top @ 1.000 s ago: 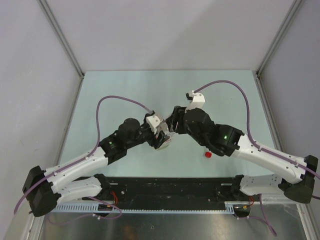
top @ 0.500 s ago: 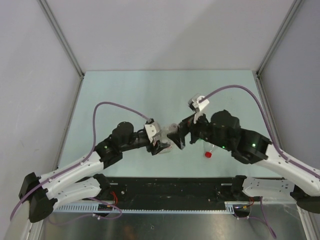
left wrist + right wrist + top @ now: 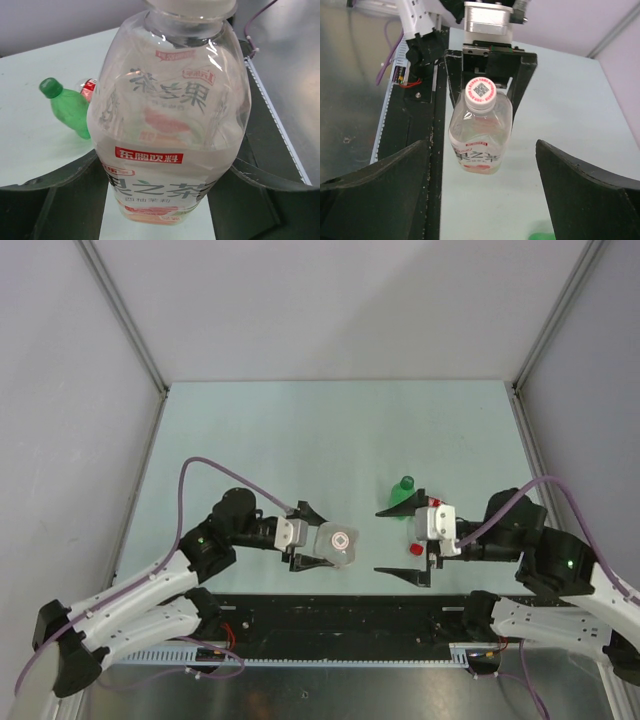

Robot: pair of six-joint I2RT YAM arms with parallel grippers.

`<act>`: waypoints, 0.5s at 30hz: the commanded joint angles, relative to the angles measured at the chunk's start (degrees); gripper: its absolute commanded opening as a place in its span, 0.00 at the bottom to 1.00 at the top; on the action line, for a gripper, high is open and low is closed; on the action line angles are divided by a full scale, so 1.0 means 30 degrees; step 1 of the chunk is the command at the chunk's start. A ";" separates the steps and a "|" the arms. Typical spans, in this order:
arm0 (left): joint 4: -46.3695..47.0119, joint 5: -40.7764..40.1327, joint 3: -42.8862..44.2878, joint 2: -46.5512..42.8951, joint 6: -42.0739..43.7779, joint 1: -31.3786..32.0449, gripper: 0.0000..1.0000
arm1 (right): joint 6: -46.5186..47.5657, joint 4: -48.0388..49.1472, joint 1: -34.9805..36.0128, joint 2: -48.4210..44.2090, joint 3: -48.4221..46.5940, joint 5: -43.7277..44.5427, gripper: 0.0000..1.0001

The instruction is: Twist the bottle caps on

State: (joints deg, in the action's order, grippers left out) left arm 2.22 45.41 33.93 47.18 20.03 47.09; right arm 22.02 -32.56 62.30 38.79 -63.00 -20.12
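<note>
Top external view: close to the near edge of the surface (image 3: 300, 430), left of the middle, left hand (image 3: 318, 537) clenched on the wider clear bottle (image 3: 167, 125), fingers (image 3: 50, 200) pressed to either side of its lower body, red and white label turned toward the left wrist camera. White cap (image 3: 480, 93) seated on the neck, red-ringed top facing up; how tightly screwed, impossible to tell. Whether the base touches the surface, likewise impossible to tell. Right of the middle, about as close to the near edge, right hand (image 3: 380, 541) released, its two fingers spread wide, gripping nothing, pointed at the capped bottle across a gap. Small red cap (image 3: 415, 550) on the neck of the slim clear bottle lying down, seen from overhead between those spread fingers and apart from both. Farther from the near edge, toward the middle of the surface, small green bottle (image 3: 72, 111) standing upright, green cap (image 3: 50, 87) on its neck. Just behind it, touching or nearly so, a sliver of the slim clear bottle (image 3: 89, 86) with red-white label, mostly hidden; capped.
</note>
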 commanded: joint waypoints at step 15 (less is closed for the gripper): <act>0.0110 0.1230 0.0494 0.1386 0.0567 -0.0117 0.00 | 0.1994 0.3409 0.0038 0.3572 0.0277 -0.2643 0.68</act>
State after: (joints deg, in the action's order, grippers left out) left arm 1.89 48.23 33.93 51.03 20.64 47.07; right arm 28.95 -26.57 62.30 49.23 -61.89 -26.48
